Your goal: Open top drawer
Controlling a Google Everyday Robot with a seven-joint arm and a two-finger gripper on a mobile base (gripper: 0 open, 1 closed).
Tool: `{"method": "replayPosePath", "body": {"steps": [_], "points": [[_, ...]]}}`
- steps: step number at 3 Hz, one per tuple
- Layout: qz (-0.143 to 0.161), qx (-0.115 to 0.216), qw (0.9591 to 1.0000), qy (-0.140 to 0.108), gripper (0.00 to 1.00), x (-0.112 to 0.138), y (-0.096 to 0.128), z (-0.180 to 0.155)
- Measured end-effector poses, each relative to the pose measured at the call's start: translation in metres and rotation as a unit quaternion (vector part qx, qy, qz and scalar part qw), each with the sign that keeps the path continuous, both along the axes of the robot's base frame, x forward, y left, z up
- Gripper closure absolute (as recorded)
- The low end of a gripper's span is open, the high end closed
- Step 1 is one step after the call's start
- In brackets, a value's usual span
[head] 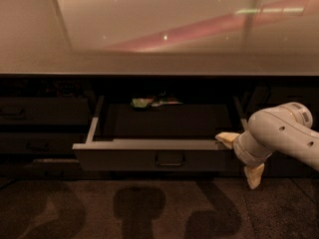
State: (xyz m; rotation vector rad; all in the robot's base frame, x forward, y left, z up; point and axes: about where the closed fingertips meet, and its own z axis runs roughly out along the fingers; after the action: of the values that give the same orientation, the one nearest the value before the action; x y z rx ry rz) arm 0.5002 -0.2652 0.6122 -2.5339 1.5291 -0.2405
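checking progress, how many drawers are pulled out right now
1: the top drawer, centre, pulled well out. The left drawers look shut, though the dark may hide one ajar. The gripper, fingers apart, is at its right front corner.

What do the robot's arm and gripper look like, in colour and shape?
The arm is white, built of thick rounded tube segments with small dark dots on the shell and a ribbed grey ring at the wrist. The gripper, by the right end of the top drawer, has two cream, tapering fingers. No cables show.
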Motion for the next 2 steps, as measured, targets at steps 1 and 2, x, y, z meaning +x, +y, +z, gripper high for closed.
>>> {"method": "replayPosePath", "body": {"steps": [1, 2], "points": [[0.000, 0.000, 1.0000, 0.000, 0.00, 0.000, 0.000, 0.000], [-0.015, 0.017, 0.9997, 0.009, 0.00, 0.015, -0.005, 0.018]]}}
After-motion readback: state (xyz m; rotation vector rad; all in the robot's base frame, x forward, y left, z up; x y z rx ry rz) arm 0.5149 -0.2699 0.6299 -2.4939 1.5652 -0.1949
